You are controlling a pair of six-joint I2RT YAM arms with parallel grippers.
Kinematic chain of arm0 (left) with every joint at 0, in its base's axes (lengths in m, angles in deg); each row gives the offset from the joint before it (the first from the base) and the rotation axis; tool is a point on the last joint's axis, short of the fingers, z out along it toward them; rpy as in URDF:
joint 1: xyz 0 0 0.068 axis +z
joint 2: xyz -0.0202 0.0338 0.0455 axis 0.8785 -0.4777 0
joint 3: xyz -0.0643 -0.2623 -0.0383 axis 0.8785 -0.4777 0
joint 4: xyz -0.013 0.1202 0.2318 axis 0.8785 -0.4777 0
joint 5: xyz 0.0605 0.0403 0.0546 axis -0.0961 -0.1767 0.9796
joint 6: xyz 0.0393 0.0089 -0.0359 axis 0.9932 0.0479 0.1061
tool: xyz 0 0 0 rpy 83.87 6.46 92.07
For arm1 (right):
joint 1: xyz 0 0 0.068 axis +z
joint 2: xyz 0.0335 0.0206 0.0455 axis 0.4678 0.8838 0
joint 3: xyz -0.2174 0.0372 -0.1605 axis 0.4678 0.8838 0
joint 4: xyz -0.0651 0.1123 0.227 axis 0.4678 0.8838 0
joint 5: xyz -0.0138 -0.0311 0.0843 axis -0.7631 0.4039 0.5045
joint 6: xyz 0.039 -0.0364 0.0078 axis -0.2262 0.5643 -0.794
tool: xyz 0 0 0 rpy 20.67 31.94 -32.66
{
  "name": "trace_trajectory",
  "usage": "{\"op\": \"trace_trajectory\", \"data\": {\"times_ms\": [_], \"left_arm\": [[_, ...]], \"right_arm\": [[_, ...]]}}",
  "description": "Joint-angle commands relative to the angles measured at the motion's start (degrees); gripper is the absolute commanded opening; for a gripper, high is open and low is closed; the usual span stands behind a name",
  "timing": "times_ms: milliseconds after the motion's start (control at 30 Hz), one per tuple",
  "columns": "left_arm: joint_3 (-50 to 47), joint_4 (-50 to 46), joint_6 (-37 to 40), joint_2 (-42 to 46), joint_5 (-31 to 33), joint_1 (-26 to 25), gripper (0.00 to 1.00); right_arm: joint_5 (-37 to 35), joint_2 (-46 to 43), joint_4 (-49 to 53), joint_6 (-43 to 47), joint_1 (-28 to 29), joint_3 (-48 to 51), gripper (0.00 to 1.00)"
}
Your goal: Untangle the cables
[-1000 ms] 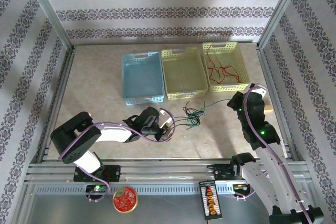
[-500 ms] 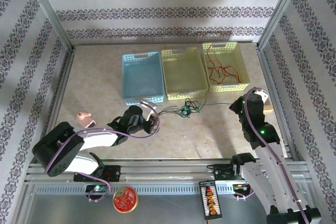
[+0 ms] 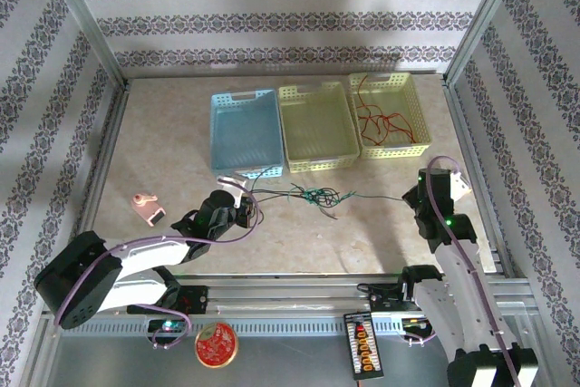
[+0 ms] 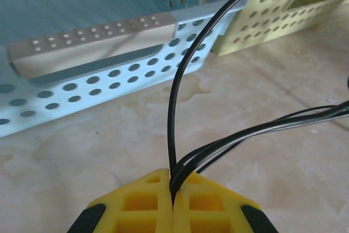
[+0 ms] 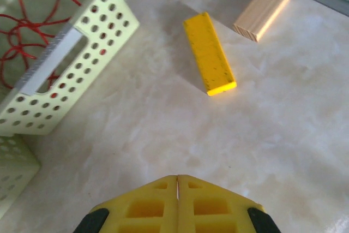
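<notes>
Marbled table (image 3: 163, 133), walled in striped wallpaper, three baskets along its far side: your left fingers (image 4: 170, 192) are clamped shut on a bundle of black cables (image 4: 180, 85), seen here just in front of the blue basket (image 4: 109, 53). Over the past second you have moved that hand left and slightly toward the far side. The knot (image 3: 313, 195) of black and green strands, bunched at mid-table a second ago, is still bunched there. Its strands run from the left fingers across to a green tail that ends at the right fingers. A pink object (image 3: 145, 206), hidden under the left arm a second ago, now lies uncovered on the table to that arm's left. Your right fingers (image 5: 175, 185) are pressed together on the end of the green tail. They hover over bare table near a yellow block (image 5: 209, 54) and a wooden block (image 5: 263, 10), having come down and moved toward the near side. Red cables (image 3: 381, 124) lie loose in the right-hand yellow basket (image 3: 394, 149), well apart from the knot. The strands are stretched out, but a snarl remains at mid-table, so the job looks only partly done. With the right fingers holding the green end, further pulling may simply draw the knot tighter.
</notes>
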Motion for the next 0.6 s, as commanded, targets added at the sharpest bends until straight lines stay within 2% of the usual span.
{"op": "trace_trajectory", "data": {"times_ms": [0, 200, 267, 433, 500, 567], "left_arm": [[-1.25, -4.78, -3.26, 1.31, 9.69, 1.32, 0.0], [-2.14, -5.46, -5.27, 3.75, 13.39, 1.84, 0.0], [-1.74, -5.28, -3.71, 3.56, 11.25, 1.84, 0.0], [0.84, -3.78, -0.78, -1.1, 2.24, 1.71, 0.0], [1.72, -1.81, -0.36, -3.27, -0.08, 1.26, 0.0], [3.07, -1.2, 0.54, -5.63, -1.59, 0.43, 0.0]], "right_arm": [[-4.04, 0.57, 1.91, -1.42, -3.24, 0.94, 0.0], [-2.15, 1.67, 1.82, -0.62, -6.91, 2.34, 0.0], [-0.03, 2.32, 0.39, 0.17, -7.11, 3.09, 0.0], [12.06, 6.04, -7.71, 3.3, -6.54, 6.19, 0.0], [14.37, 7.2, -8.46, 3.53, -5.77, 6.48, 0.08], [15.25, 6.78, -9.38, 4.65, -4.54, 6.64, 0.32]]}}
